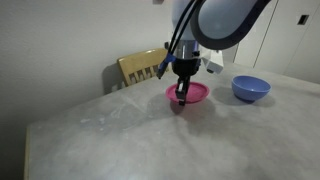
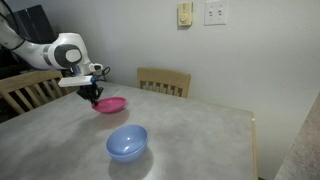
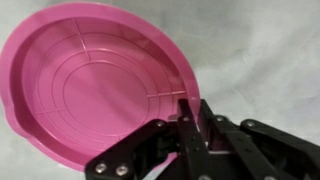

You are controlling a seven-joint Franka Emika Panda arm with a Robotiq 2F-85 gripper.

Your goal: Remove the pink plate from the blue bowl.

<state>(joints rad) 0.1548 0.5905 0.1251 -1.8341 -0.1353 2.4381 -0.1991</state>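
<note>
The pink plate (image 1: 194,93) is held in my gripper above the table, apart from the blue bowl (image 1: 251,88), which stands empty to one side. Both show in the other exterior view too: the plate (image 2: 113,104) farther back, the bowl (image 2: 127,143) nearer the camera. My gripper (image 1: 181,98) (image 2: 96,100) points down at the plate's near edge. In the wrist view the plate (image 3: 95,85) fills the left of the picture, and my gripper (image 3: 190,115) has its two black fingers closed on the plate's rim.
The grey stone-look table (image 1: 110,140) (image 2: 205,125) carries only the bowl. A wooden chair (image 1: 140,68) (image 2: 163,80) stands at the far edge by the wall. Another chair back (image 2: 22,92) is at the table's side.
</note>
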